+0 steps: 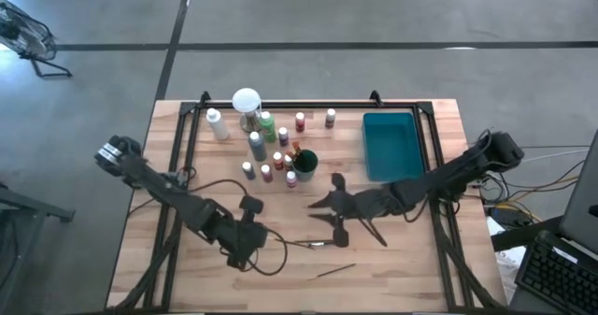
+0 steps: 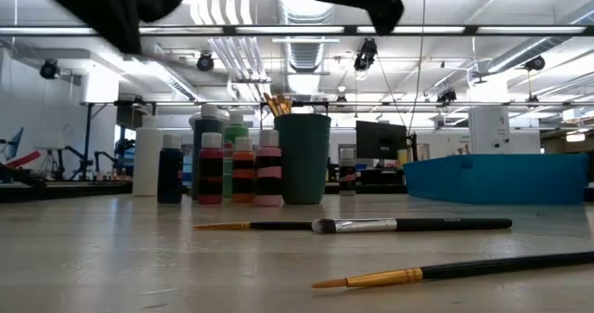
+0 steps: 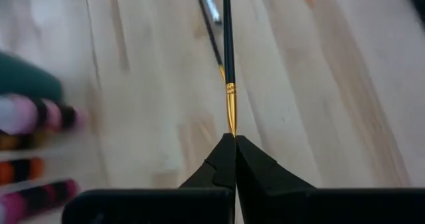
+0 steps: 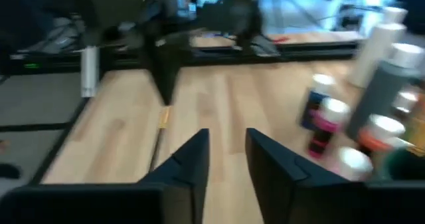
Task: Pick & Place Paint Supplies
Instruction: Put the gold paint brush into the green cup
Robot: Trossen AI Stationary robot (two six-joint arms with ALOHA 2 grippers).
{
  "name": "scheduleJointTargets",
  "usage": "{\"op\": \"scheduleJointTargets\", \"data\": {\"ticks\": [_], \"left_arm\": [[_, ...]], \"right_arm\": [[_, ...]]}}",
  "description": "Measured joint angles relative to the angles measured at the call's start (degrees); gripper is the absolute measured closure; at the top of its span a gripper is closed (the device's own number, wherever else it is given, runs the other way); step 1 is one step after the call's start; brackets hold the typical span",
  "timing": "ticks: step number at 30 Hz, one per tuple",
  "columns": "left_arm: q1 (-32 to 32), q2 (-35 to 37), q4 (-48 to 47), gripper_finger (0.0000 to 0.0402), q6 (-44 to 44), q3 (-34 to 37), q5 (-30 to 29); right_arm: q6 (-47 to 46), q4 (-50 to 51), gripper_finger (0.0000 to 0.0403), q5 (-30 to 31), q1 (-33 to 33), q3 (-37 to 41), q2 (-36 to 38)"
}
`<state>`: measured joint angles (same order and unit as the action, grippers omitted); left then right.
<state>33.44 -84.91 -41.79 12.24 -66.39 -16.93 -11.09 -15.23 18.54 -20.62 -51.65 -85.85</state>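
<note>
One pincer (image 3: 234,139) pinches brush (image 3: 227,44).

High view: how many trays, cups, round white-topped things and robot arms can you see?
Teal tray: 1
Dark green cup: 1
Round white-topped thing: 1
Robot arms: 2, the left arm and the right arm
Total: 5
</note>
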Motion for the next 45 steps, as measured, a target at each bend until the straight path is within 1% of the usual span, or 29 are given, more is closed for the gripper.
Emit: {"op": "scheduleJointTargets", "data": {"ticks": [3, 7, 8, 12, 14, 16, 20, 25, 30, 36, 39, 45], "left_arm": [[0.01, 0.86, -3.49, 0.0401, -6.35, -2.94, -0.75], [0.01, 1.52, -6.88, 0.0401, -15.34, -5.42, -3.46], [0.01, 1.59, -7.33, 0.0401, -17.55, -5.73, -3.85], [0.01, 1.54, -7.75, 0.0401, -28.77, -6.02, -5.11], [0.03, 1.49, -7.98, 0.0401, -33.35, -6.10, -6.47], [0.03, 1.49, -8.18, 0.0401, -37.47, -6.01, -8.12], [0.03, 1.43, -9.45, 0.0401, -43.99, -6.03, -12.73], [-0.05, 1.43, -9.51, 0.0401, -48.12, -6.37, -15.08], [-0.10, 1.43, -9.62, 0.0401, -49.98, -6.37, -17.02], [-0.13, 1.47, -9.63, 0.0401, -50.89, -6.57, -18.84], [-0.23, 1.47, -9.28, 0.0401, -51.53, -6.58, -19.73], [-0.57, 1.47, -8.17, 0.0401, -54.24, -6.73, -22.01]], "right_arm": [[0.49, -0.14, 0.0269, -4.83, 0.71, -2.56, -1.95], [-3.32, -0.06, 0.0244, -14.96, 3.05, -5.07, -3.97], [-4.55, 0.19, 0.0239, -16.71, 3.61, -5.34, -4.30], [-10.04, 0.40, 0.0224, -23.33, 6.10, -6.55, -6.34], [-12.83, 0.05, 0.0220, -26.80, 7.41, -7.35, -7.76], [-15.61, 0.47, 0.0218, -29.00, 8.42, -7.93, -9.16], [-19.80, 0.41, 0.0223, -29.99, 9.70, -9.75, -11.89], [-20.48, 0.52, 0.0229, -30.86, 10.81, -11.95, -13.91], [-20.48, 3.68, 0.0216, -31.12, 11.23, -13.91, -15.60], [-20.38, 3.28, 0.0202, -31.69, 11.33, -15.45, -17.19], [-20.36, 3.35, 0.0206, -31.71, 11.26, -15.66, -17.53], [-20.24, 2.77, 0.0226, -31.68, 11.32, -15.66, -17.94]]}}
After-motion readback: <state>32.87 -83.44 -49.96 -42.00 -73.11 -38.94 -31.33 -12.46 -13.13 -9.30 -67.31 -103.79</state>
